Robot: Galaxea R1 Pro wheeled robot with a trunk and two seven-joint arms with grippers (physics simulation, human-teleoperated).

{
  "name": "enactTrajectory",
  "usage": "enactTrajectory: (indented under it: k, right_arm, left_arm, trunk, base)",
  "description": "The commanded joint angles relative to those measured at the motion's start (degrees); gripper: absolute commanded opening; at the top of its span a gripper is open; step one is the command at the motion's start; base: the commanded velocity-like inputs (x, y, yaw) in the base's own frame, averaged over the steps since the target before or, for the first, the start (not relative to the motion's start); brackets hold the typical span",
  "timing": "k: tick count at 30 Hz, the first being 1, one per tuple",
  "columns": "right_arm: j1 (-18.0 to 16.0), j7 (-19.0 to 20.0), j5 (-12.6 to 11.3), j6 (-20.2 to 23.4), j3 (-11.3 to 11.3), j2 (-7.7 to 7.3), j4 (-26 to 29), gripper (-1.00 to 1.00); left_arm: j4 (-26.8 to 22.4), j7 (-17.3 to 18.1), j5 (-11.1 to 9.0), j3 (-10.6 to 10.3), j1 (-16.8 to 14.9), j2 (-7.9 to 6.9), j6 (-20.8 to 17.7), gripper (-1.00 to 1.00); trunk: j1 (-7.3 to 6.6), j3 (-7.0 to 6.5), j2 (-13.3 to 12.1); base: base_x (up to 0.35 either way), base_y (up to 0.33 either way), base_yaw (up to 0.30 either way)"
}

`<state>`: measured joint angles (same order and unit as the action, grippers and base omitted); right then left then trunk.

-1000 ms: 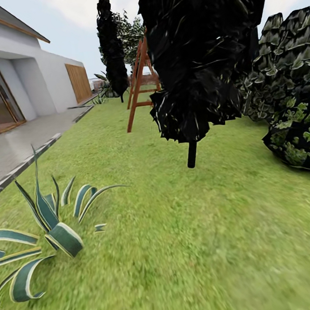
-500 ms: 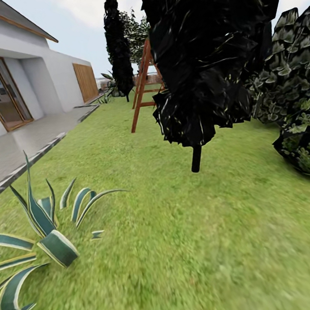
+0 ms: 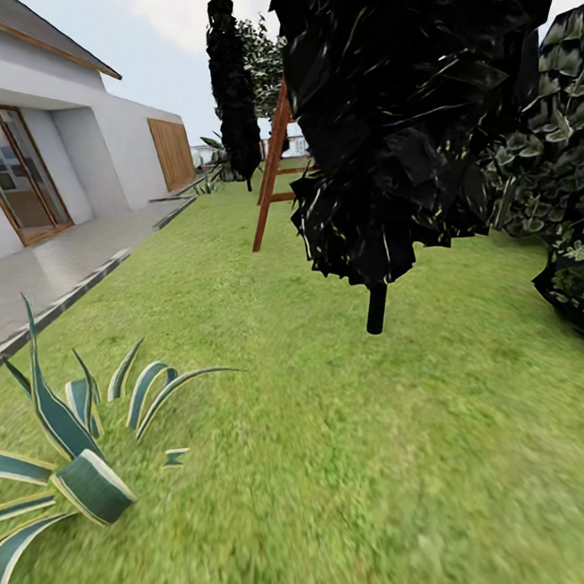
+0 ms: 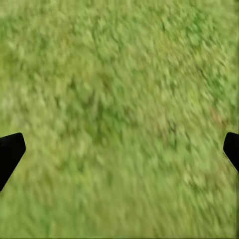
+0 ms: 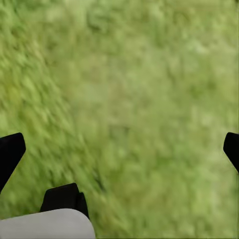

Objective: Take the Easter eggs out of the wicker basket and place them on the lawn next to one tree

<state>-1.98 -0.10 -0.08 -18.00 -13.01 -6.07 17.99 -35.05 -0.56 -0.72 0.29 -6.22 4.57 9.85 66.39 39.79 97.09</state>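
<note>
Bare lawn [image 4: 119, 99] between both grippers' wide-spread jaws, nothing held.

Mottled green lawn [image 3: 360, 429]; dark green agave [image 3: 65, 442] with cream-edged leaves; near-black foliage on thin-trunked tree [image 3: 399, 110]; reddish-brown wooden ladder [image 3: 271, 177]; white house wall [image 3: 86, 125]; grey patio [image 3: 47, 273]
</note>
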Motion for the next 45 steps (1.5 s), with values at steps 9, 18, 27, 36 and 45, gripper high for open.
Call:
enactTrajectory:
  k: [9,18,27,36,45]
  right_arm:
    - [-0.04,0.0,-0.01,-0.2,-0.08,0.01,-0.1,1.0]
    - [-0.04,0.0,-0.01,-0.2,-0.08,0.01,-0.15,1.0]
    - [-0.04,-0.05,-0.01,-0.2,-0.08,0.01,-0.15,1.0]
    - [-0.04,0.01,-0.01,-0.2,0.01,0.01,-0.29,1.0]
    - [-0.04,0.48,0.58,-0.02,0.75,0.09,-1.21,1.0]
  left_arm:
    - [0.05,-0.06,-0.07,0.05,-0.03,0.0,0.17,1.0]
    - [0.06,-0.06,-0.07,0.04,-0.03,0.0,0.17,1.0]
    - [0.01,-0.06,-0.07,0.05,-0.03,0.0,0.17,1.0]
    - [0.02,-0.06,-0.08,0.06,-0.03,0.0,0.17,1.0]
    - [1.62,-0.11,-1.08,0.93,0.59,-0.63,-0.15,1.0]
  trunk:
    - [0.02,0.05,0.02]
    - [0.02,0.05,0.02]
    - [0.02,0.05,0.02]
    - [0.02,0.05,0.02]
    - [0.02,0.05,0.02]
  base:
    - [0.269,-0.161,0.139]
    - [0.27,-0.161,0.26]
    - [0.27,-0.161,0.256]
    - [0.27,-0.161,0.093]
    - [0.12,-0.071,0.001]
